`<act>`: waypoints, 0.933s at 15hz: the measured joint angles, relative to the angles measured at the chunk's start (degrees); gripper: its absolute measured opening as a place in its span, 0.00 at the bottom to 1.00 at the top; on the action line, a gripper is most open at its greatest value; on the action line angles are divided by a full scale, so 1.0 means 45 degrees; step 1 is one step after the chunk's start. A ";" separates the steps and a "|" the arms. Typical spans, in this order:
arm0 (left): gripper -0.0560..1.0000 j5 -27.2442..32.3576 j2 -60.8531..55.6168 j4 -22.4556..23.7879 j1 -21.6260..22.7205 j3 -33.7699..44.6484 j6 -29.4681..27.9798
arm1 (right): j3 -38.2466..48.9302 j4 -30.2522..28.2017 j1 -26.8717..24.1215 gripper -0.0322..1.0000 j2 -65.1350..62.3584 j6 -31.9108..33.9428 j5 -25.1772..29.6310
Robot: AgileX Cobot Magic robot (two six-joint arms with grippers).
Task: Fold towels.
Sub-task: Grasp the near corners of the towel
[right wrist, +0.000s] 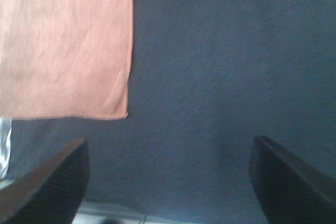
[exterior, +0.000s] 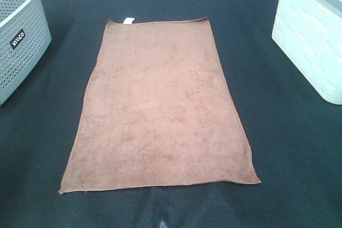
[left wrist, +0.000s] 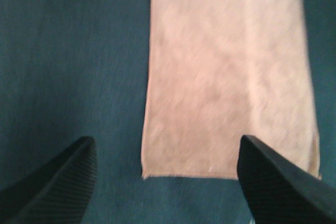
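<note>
Grey basket (exterior: 31, 57) label (exterior: 17, 39): "WILCO" (blurry).

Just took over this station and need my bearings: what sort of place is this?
Probably a laundry-folding test bench rather than a home: a reddish-brown towel lies flat on a black fabric-covered table, between a grey perforated basket and a white bin.

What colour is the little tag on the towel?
White. The tag sits on the far short edge of the reddish-brown towel, clearest in the exterior high view.
</note>
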 joint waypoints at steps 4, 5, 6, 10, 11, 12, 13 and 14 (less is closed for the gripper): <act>0.73 0.0102 0.3705 -0.2483 0.0000 -0.0153 0.2903 | 0.0000 0.2648 0.0000 0.79 0.3782 -0.2979 -0.1019; 0.73 0.0102 0.4405 -0.3285 0.0000 -0.0153 0.4074 | 0.0000 0.3450 0.0000 0.79 0.4686 -0.3807 -0.1299; 0.73 0.0127 0.5399 -0.4635 0.0000 -0.0166 0.5666 | 0.0000 0.4571 0.0000 0.79 0.5831 -0.4927 -0.1617; 0.73 0.0229 0.7690 -0.6965 0.0000 -0.0191 0.8734 | -0.0013 0.7920 0.0000 0.78 0.8429 -0.7996 -0.1923; 0.73 0.0229 0.8149 -0.7334 0.0000 -0.0191 0.9180 | -0.0013 0.8671 0.0000 0.77 0.8938 -0.8798 -0.1935; 0.73 0.0229 0.8149 -0.7334 0.0000 -0.0191 0.9180 | -0.0013 0.8671 0.0000 0.77 0.8938 -0.8798 -0.1935; 0.73 0.0255 0.8607 -0.7716 0.0000 -0.0191 0.9626 | -0.0025 0.9346 0.0000 0.76 0.9447 -0.9575 -0.1948; 0.73 0.0357 0.9167 -0.8200 0.0000 -0.0204 1.0199 | -0.0025 1.0020 0.0000 0.76 1.0084 -1.0313 -0.1961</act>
